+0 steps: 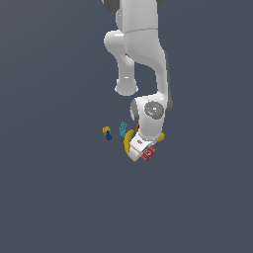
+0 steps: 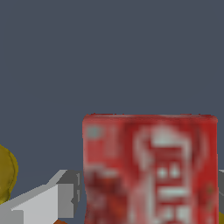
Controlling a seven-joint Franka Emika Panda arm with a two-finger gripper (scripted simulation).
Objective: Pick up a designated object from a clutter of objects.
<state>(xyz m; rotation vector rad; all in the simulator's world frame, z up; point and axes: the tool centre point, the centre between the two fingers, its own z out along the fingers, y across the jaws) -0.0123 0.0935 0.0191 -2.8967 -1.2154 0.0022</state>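
Flat slate-grey ground (image 1: pixel 54 197) filled both views, with no edges or corners in sight to place things by. Your gripper (image 1: pixel 143 148) sat low over the clutter, and the red box (image 2: pixel 149 168) with white lettering filled the lower part of the wrist view, very close to the camera. One grey fingertip (image 2: pixel 65 192) showed just beside the box's edge; the other was only partly in frame at the right edge, so you could not tell from these pictures whether the jaws were gripping the box or merely straddling it.

In the exterior view the red box lay at the gripper's tip, with the yellow banana (image 1: pixel 129 146) curving just beside it. Farther out stood the teal block (image 1: pixel 122 128), and beyond that the small blue-and-orange piece (image 1: pixel 106 132), well apart from the hand.

Judging by this, you were at the grasp step. Your next move probably called for confirming a firm hold, then lifting straight up without dragging the banana.
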